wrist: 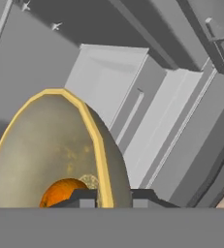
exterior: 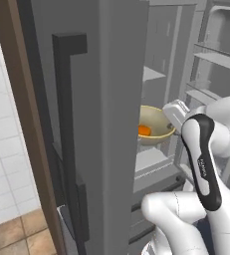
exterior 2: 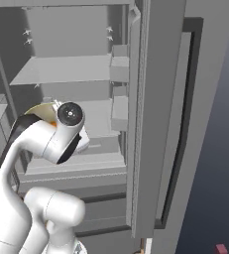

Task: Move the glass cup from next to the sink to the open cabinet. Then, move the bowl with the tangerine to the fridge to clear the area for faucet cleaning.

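Observation:
The yellow-rimmed bowl (exterior: 155, 121) hangs inside the open fridge, just above a lower shelf (exterior: 151, 160), with the orange tangerine (exterior: 144, 130) lying in it. My gripper (wrist: 112, 197) is shut on the bowl's near rim, one fingertip (wrist: 86, 198) inside and the other outside the wall. In the hand view the bowl (wrist: 45, 140) rises on the left with the tangerine (wrist: 61, 192) at its bottom. From the right base view my wrist hides most of the bowl (exterior 2: 41, 110). The glass cup is out of view.
The grey fridge door (exterior: 86, 124) stands open on the left, its dark handle (exterior: 66, 129) facing me. Door bins (exterior 2: 119, 111) line the other door (exterior 2: 158, 124). Shelves (exterior 2: 61, 69) sit above the bowl, drawers below. White wall tiles (exterior: 4, 149) lie far left.

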